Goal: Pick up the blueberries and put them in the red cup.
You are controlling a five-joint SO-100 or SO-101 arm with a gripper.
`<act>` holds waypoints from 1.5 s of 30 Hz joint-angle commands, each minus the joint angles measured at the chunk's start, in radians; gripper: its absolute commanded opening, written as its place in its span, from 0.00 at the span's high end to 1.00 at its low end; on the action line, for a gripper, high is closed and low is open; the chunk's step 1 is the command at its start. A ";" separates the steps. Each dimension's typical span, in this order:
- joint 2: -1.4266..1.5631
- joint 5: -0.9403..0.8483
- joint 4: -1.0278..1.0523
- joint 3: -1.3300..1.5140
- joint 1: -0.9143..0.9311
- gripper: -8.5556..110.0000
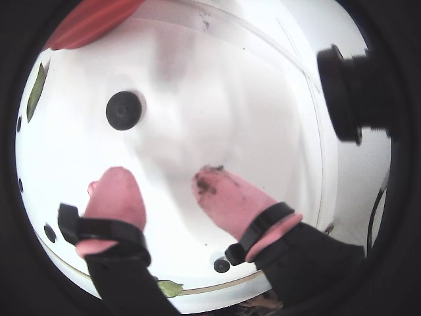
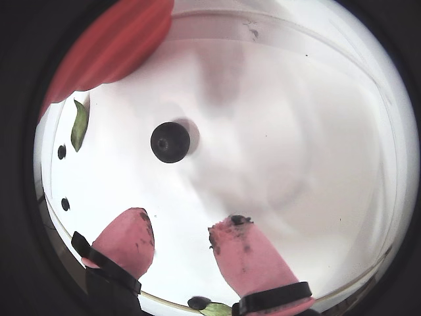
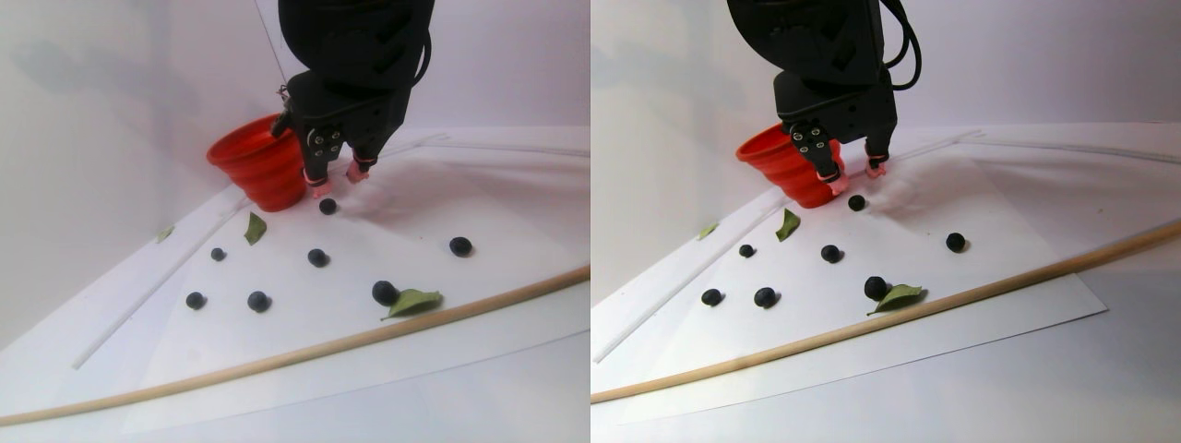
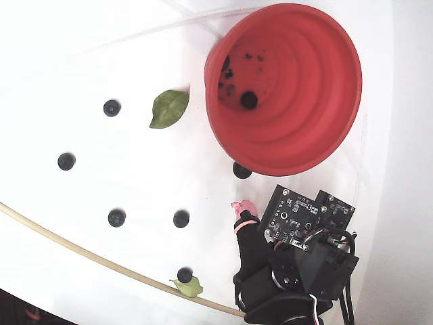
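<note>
Red-orange ribbed silicone cup [image 4: 284, 88] holds at least one small dark blueberry [image 4: 249, 99]; about seven lie loose on the white bench [image 4: 101, 54]. Claw [image 2: 181, 240] apart, empty, above one.

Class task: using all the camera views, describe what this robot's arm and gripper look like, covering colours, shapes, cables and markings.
The arm is black and blocky. Its gripper has two rounded pink fingertips, smudged with dark stains and strapped on with black bands. In the fixed view, two dark circuit boards sit on top of the arm, with thin wires beside them. Black cables loop beside the arm in the stereo pair view.
</note>
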 commanded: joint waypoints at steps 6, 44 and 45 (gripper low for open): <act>-0.067 0.021 -0.080 -0.023 -0.015 0.78; -0.339 0.066 -0.235 -0.218 -0.067 0.77; -0.344 0.069 -0.239 -0.222 -0.071 0.77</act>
